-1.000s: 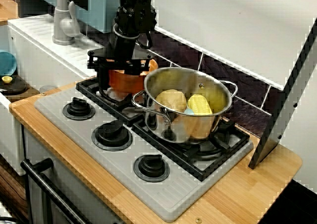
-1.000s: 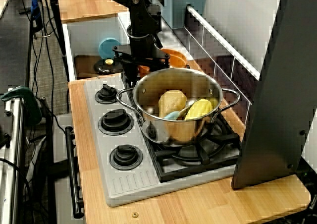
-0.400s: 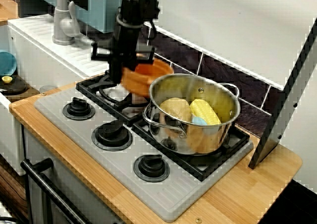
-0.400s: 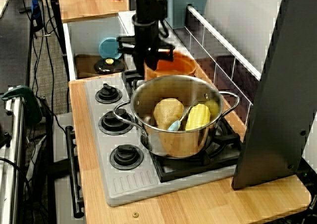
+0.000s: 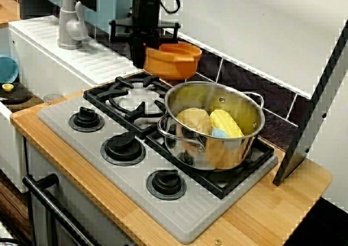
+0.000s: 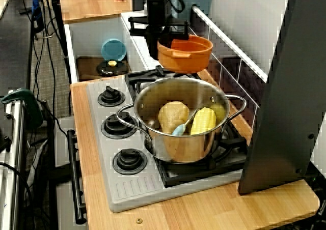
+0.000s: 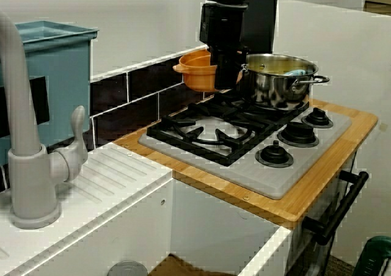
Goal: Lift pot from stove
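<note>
Orange pot (image 5: 172, 60) hangs clear above stove (image 5: 157, 164).
Hand (image 5: 142, 36) clenched on pot's rim, knob-side; pot juts twd tiled wall; rear grate directly below.

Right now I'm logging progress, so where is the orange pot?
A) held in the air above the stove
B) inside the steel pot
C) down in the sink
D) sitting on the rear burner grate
A: the gripper is clamped on the rim of the orange pot, which hangs clear of the stove grate, beside the steel pot.

The small round plastic pot (image 5: 172, 60) is orange; the ribbed toy stove (image 5: 70, 142) is grey with black grates; the wooden counter (image 5: 272, 213) is pale tan; the steel pot (image 5: 217, 127) is shiny silver.
</note>
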Controlling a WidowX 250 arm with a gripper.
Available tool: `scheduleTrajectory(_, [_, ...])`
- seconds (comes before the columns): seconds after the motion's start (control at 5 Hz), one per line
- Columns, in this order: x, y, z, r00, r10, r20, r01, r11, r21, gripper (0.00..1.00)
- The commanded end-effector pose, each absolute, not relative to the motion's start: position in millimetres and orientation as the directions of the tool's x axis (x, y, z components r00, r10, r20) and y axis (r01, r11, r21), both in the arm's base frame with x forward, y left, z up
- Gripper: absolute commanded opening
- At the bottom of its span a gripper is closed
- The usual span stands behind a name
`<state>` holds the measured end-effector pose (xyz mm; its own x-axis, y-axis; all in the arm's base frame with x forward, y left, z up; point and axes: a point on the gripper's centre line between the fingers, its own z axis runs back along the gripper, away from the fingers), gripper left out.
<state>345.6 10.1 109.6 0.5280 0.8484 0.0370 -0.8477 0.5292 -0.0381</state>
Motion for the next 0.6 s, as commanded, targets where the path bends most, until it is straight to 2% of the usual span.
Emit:
scheduleTrajectory(0.0, [351.2,5.2,171.7,0.552,0.834,0.01,-0.82,0.546,-0.172,0.0])
scheduleTrajectory(0.4, [345.2,0.7,193.8,0.584,0.812,0.007,-0.79,0.57,-0.225,0.0])
